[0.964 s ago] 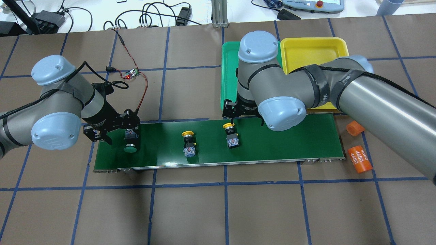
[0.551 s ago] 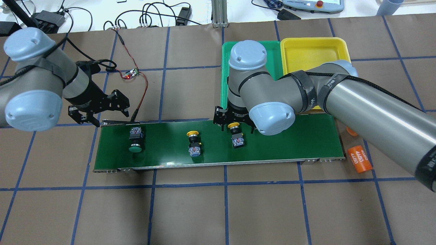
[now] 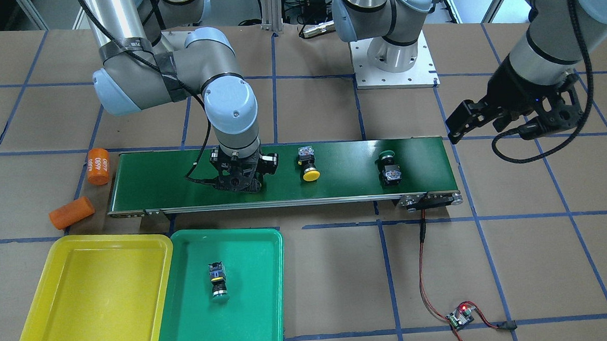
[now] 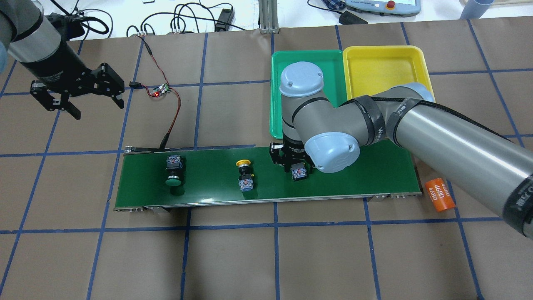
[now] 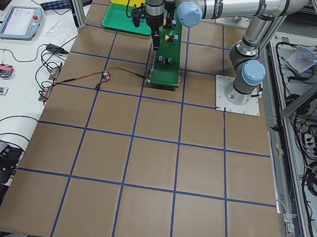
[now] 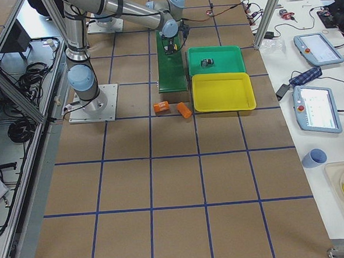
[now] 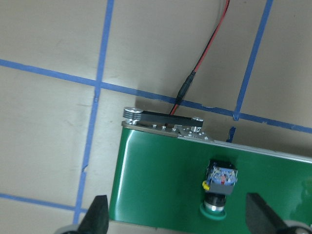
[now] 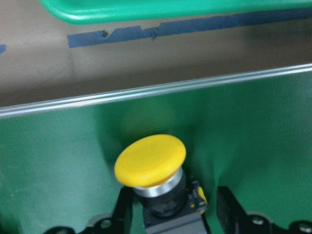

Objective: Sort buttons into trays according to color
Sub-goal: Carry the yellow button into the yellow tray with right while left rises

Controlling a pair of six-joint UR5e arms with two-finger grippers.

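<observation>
Belt [image 4: 366,175] carries three buttons [image 4: 173,171]; green tray [image 3: 239,324] one. Left gripper [image 4: 99,109] open, right gripper [image 8: 174,204] open astride yellow button [image 8: 151,161].

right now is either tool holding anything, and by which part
Nothing yet. The right tool straddles a yellow button at its body, gap at one finger; the left tool hangs open, empty.

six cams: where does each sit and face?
Overhead: behind robot, down on belt; left arm, right arm.
Front-facing: across table, facing robot; both arms.
Exterior left: table end; both arms, far off.
Exterior right: opposite end; both arms, far off.
Left wrist: down on green button; left claw.
Right wrist: close on yellow button; right claw.
Shared: overhead and front-facing show green tray.
</observation>
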